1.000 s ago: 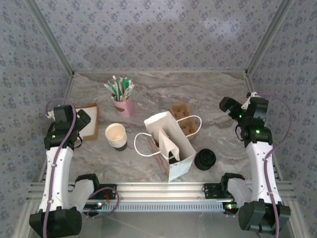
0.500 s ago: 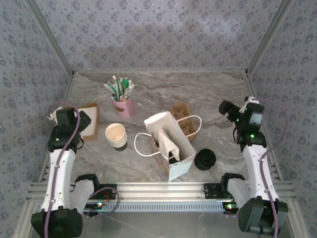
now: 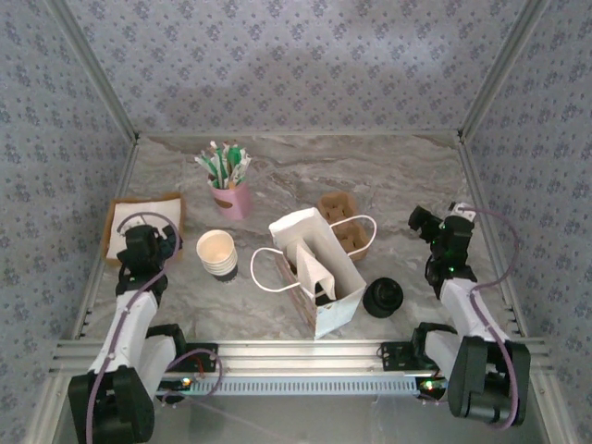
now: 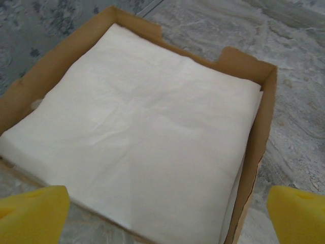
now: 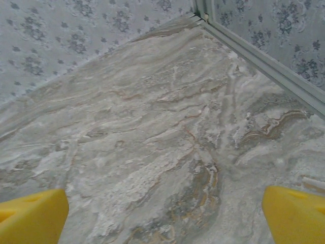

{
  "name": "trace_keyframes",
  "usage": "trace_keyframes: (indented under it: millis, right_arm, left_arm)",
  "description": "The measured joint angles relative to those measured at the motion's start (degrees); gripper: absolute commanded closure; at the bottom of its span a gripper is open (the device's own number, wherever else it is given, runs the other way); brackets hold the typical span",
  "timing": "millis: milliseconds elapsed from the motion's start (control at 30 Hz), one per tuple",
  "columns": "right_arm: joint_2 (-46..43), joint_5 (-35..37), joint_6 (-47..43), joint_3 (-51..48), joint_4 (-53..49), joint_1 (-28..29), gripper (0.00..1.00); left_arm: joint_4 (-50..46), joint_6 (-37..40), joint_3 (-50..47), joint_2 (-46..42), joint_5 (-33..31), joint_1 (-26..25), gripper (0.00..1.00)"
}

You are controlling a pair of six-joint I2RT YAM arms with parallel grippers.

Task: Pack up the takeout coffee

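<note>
Jaws of the left gripper [image 4: 162,216] stand wide apart, holding nothing, over a cardboard box [image 4: 264,81] of white napkins [image 4: 137,132]. Equally spread and empty, the right gripper [image 5: 162,213] hangs above the marble table [image 5: 152,127]. Beside the white paper bag [image 3: 335,314] at mid-table, between the 2 arms, sits a round black lid.

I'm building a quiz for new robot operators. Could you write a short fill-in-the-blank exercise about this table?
1. The cup holding the green-and-white sticks is ___.
2. The round lid beside the white paper bag is ___.
3. In the top view, the stack of paper cups stands to the ___ of that bag.
4. The left gripper and the right gripper both have their jaws ___.

Missing words: pink; black; left; open.
</note>
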Motion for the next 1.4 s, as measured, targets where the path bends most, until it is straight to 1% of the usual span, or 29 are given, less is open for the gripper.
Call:
trace_keyframes:
  millis: [167, 333, 433, 633, 733, 867, 1000, 1133, 1200, 1267, 1400]
  right_arm:
    - [6.99, 2.89, -1.84, -2.1, 8.59, 1.51, 0.0]
    - [10.21, 4.96, -5.22, -2.49, 15.17, 3.85, 0.0]
    - [11.74, 5.46, -7.19, -2.43, 17.9, 4.31, 0.0]
    - [11.91, 8.28, -9.51, -2.12, 18.73, 4.44, 0.0]
    - [12.48, 9.84, -9.66, -2.82, 19.89, 4.48, 0.0]
    - [16.39, 10.54, -11.04, -3.37, 22.08, 5.14, 0.0]
    - [20.65, 10.54, -12.55, -3.52, 26.14, 5.99, 0.0]
    - [23.15, 10.01, -13.73, -3.26, 26.8, 6.12, 0.0]
    - [24.92, 7.82, -14.86, -2.56, 27.41, 6.19, 0.0]
    - [27.93, 5.14, -16.48, -2.27, 30.73, 6.49, 0.0]
    - [29.86, 2.75, -17.75, -1.11, 29.4, 7.15, 0.0]
  left_arm:
    - [10.05, 3.37, -2.95, 4.74, 1.7, 0.0, 0.01]
    - [19.02, 5.81, -2.95, 12.68, 3.63, -0.02, 0.0]
    - [23.58, 6.86, -2.95, 16.35, 4.72, -0.26, 0.0]
    - [31.54, 9.99, -2.8, 23.71, 5.16, -4.57, 0.01]
    - [33.57, 11.45, -1.62, 27.85, 5.14, -6.6, 0.01]
    - [34.88, 13.75, 1.46, 31.17, 4.72, -8.13, 0.0]
    - [41.07, 15.67, 1.31, 32.94, 2.67, -9.77, 0.01]
    - [45.55, 16.26, 0.52, 36.22, 1.95, -10.03, 0.0]
    - [47.28, 16.65, 0.26, 37.7, 2.38, -9.68, 0.0]
    - [48.83, 16.7, 0.15, 39.32, 3.06, -9.22, 0.0]
    - [48.41, 16.68, 0.44, 40.11, 4.15, -8.35, 0.0]
